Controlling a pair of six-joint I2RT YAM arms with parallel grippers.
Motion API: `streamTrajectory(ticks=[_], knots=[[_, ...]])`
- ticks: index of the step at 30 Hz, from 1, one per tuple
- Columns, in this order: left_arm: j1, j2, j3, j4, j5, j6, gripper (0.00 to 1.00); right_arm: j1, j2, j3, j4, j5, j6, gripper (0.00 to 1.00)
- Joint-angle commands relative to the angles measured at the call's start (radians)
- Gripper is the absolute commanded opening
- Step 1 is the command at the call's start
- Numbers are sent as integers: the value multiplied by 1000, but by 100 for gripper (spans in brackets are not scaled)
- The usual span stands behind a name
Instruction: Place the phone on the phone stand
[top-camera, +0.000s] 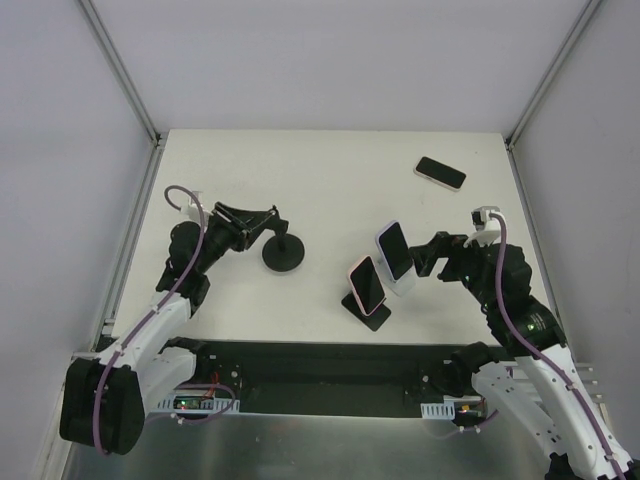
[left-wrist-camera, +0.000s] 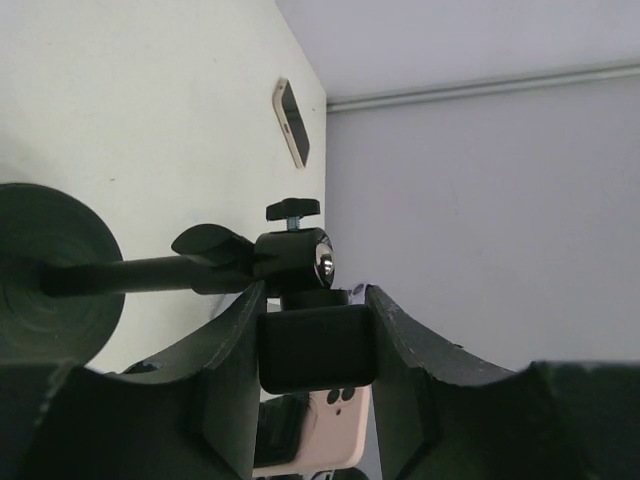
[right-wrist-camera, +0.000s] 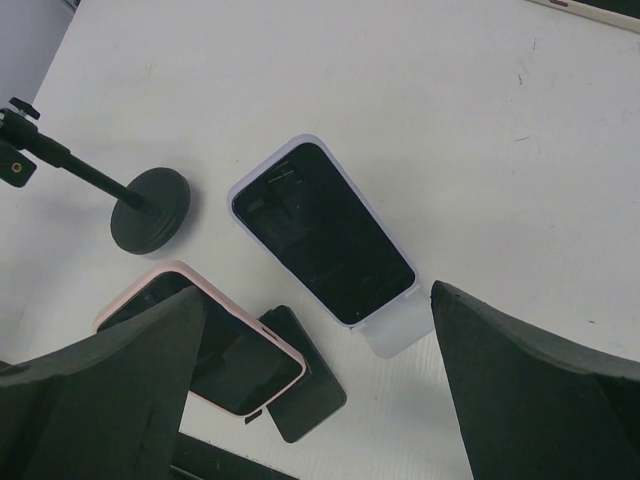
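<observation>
Phone (top-camera: 440, 172) lies far right on the surface (top-camera: 330, 190), ungrasped. The right hand (top-camera: 428, 255) gapes empty and the left hand (top-camera: 262, 220) clamps the stand (top-camera: 283, 254). Next, probably fetch it.

Overhead looks down; close wrist cameras share black stand (right-wrist-camera: 150, 210)

Left arm (top-camera: 150, 320) ran up from its base along the left side, elbow bent. Its wrist was turned so the left gripper (top-camera: 266, 222) pointed right, roughly level. Jaws were closed on the head of the phone stand (left-wrist-camera: 318, 348), one finger on each side. Right arm (top-camera: 520, 320) reached forward from the right base. Right gripper (top-camera: 428, 257) pointed left and tilted downward, jaws spread wide.
</observation>
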Motion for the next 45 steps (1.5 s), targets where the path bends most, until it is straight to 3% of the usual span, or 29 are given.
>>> streamTrajectory(ticks=[1,10,13,23,24,26,27,30,33,36,41,45], knots=[[-58,-108,-68,38,-188,-66,0,-2,3,12,11,-25,60,97],[-184,-122,-142,40,-318,-215,0,-2,44,21,28,-94,129,97],[-216,-114,-203,122,-358,-290,0,-2,46,20,27,-98,152,97],[-230,-125,-309,221,-376,-362,0,-2,52,15,19,-100,186,97],[-230,-123,-311,224,-358,-365,8,-2,53,18,16,-91,183,97],[-230,-109,-317,234,-332,-381,35,-4,71,32,-4,-74,171,97],[-230,-105,-318,246,-318,-387,71,-4,79,50,-10,-63,159,97],[-222,-105,-338,280,-266,-390,97,-2,125,124,-21,-41,75,97],[-193,-151,-325,212,-162,-335,99,-25,222,217,-50,-6,7,97],[-181,-253,-291,2,-122,-237,99,-76,376,354,-71,3,-44,97],[-171,-425,-94,-455,-174,180,99,-287,719,568,-33,-95,-13,97],[-170,-435,49,-631,-209,421,99,-387,1008,789,-22,-81,18,97]])
